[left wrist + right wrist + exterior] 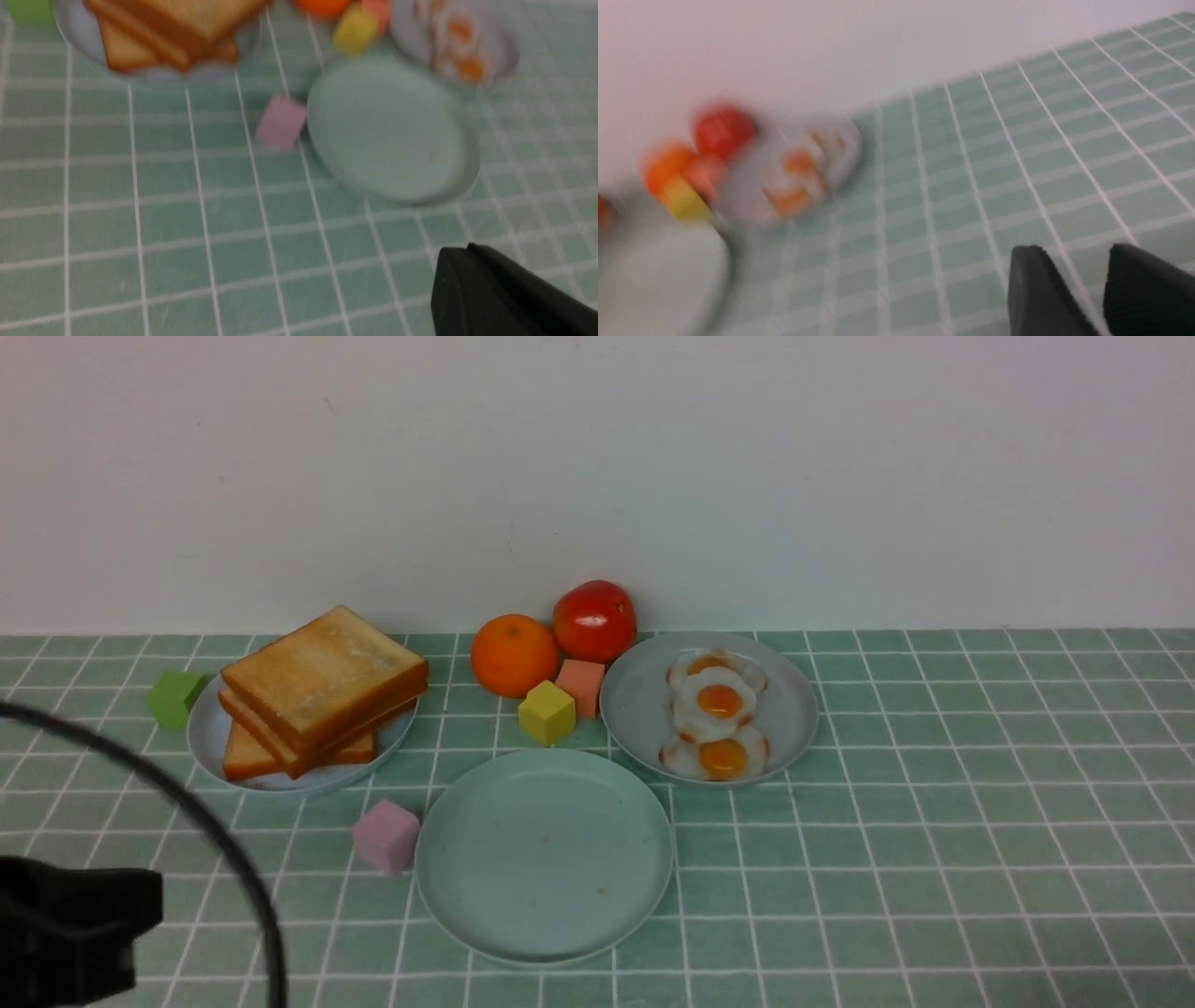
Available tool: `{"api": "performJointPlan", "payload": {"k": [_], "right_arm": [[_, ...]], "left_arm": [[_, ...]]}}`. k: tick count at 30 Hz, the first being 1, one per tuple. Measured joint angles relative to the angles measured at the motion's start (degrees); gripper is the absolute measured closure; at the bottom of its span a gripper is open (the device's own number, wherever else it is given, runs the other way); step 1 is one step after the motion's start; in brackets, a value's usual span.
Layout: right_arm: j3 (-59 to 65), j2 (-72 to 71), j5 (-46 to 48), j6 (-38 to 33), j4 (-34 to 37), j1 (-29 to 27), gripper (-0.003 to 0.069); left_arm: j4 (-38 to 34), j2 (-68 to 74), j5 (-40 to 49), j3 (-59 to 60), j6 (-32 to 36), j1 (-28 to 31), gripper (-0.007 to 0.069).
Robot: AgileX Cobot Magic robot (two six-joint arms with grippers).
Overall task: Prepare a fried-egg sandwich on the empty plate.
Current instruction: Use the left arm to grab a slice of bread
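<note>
The mint-green plate (544,859), bare on the tiled surface, is the landmark here. Beyond it and to its left, a grey-blue plate (397,751) bears stacked toast slices (325,681); beyond it and to its right, another grey-blue plate (803,709) carries fried eggs (719,701) — the sandwich's parts lie apart, on those two plates. Just left of the landmark sits a pink block (386,836). Behind it are a yellow block (547,713), an orange block (582,687), an orange (514,655) and a tomato (596,621). The left gripper (471,247) is closed, holding nothing; the right gripper (1071,249) has its fingers parted — empty between them.
</note>
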Motion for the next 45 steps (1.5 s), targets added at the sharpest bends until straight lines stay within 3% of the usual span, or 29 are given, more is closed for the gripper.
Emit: {"api": "performJointPlan", "payload": {"k": [4,7,10,12,14,15,20,25,27,29,36,40,45], "right_arm": [[-0.09,0.00,-5.59,5.95,8.16,0.00,0.0421],[-2.58,0.14,-2.25,7.40,10.61,0.38,0.0421],[-12.77,4.91,10.32,4.55,10.45,2.79,0.0421],[-23.98,11.64,23.09,-1.02,8.62,5.48,0.0421],[-28.63,15.86,28.69,-3.63,7.82,6.70,0.0421],[-35.40,21.46,37.01,-7.58,6.71,7.68,0.0421],[-48.80,33.75,52.24,-14.51,3.82,9.73,0.0454],[-52.87,37.82,53.00,-16.42,3.21,14.40,0.0601],[-53.00,37.93,51.78,-17.64,3.33,15.42,0.0662],[-53.05,37.93,51.51,-17.93,3.52,15.64,0.0670],[-53.11,37.93,51.42,-18.60,3.52,15.79,0.0668],[-53.11,37.93,51.42,-18.60,3.68,15.79,0.0668],[-53.11,37.93,51.42,-18.60,4.79,15.79,0.0665]], "left_arm": [[0.55,10.96,0.13,-5.16,1.17,-0.16,0.0638],[1.42,16.89,-0.09,-8.54,2.05,-0.20,0.0638],[4.05,27.96,-0.51,-14.67,2.81,-0.20,0.0638],[5.90,34.45,-0.56,-19.47,3.39,-0.20,0.0638],[7.01,38.20,-0.50,-21.78,3.67,-0.20,0.0638],[9.01,42.33,-0.42,-25.60,4.09,-0.20,0.0638],[16.10,54.24,0.91,-36.84,4.44,-0.20,0.0638],[19.70,62.15,0.96,-45.11,5.39,-0.20,0.0631],[21.64,65.03,0.90,-48.05,8.13,-0.20,0.0592],[22.28,66.28,0.84,-49.08,9.82,-0.20,0.0558],[23.50,70.85,0.28,-50.02,16.47,-0.20,0.0254],[25.30,73.16,-1.05,-50.02,16.61,-0.20,0.0193],[27.37,75.07,-1.60,-50.42,16.61,-0.20,0.0213]]}}
